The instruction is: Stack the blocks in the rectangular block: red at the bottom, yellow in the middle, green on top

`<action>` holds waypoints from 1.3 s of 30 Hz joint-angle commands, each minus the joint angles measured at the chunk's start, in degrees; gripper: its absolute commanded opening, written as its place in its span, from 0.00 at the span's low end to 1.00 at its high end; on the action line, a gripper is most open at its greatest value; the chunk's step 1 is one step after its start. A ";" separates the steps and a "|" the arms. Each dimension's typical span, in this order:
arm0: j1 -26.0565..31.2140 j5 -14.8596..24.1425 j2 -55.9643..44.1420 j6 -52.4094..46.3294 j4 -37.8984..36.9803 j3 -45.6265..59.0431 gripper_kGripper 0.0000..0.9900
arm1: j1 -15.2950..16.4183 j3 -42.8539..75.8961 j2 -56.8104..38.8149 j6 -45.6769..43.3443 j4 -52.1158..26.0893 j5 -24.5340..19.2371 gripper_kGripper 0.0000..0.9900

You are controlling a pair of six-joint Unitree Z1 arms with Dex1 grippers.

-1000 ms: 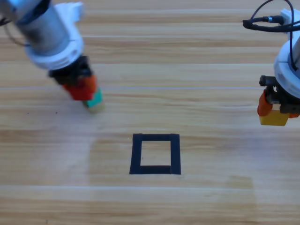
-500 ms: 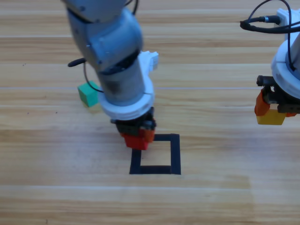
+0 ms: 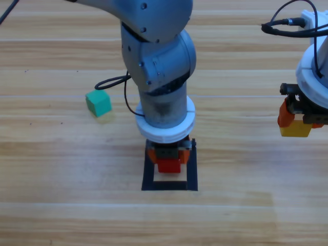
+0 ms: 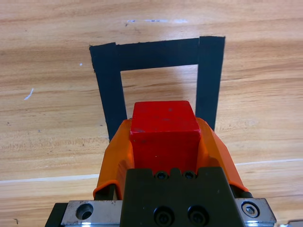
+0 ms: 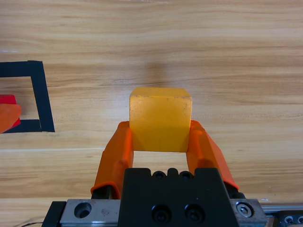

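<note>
Left tool (image 3: 168,160) grips red cube (image 4: 164,132) over tape square (image 4: 209,75); right tool (image 5: 160,142) grips yellow cube (image 5: 160,118)

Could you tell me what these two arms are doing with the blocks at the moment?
The left pincer holds the red cube over the black tape square, apparently about to set it down inside. The right pincer waits at the right edge, gripping the yellow cube above the table. The green cube sits alone on the wood, left of the square, with nothing stacked yet.
</note>
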 commanded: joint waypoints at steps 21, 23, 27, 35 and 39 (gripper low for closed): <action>-1.25 0.75 6.17 -0.92 0.76 -2.24 0.04 | 1.84 1.03 2.69 -0.61 -1.60 1.06 0.09; -1.16 0.75 6.17 -0.92 0.76 -2.24 0.04 | 1.84 1.03 2.69 -0.61 -1.69 1.06 0.09; -1.25 0.75 6.44 -0.92 0.76 -2.15 0.04 | 1.84 1.03 2.69 -0.61 -1.78 1.06 0.09; -1.33 0.83 7.23 -0.74 0.76 -2.07 0.04 | 1.84 1.03 2.69 -0.43 -1.87 1.06 0.09; -1.69 1.01 7.23 -0.48 0.67 -2.59 0.37 | 1.84 1.03 2.78 -0.43 -2.04 1.06 0.09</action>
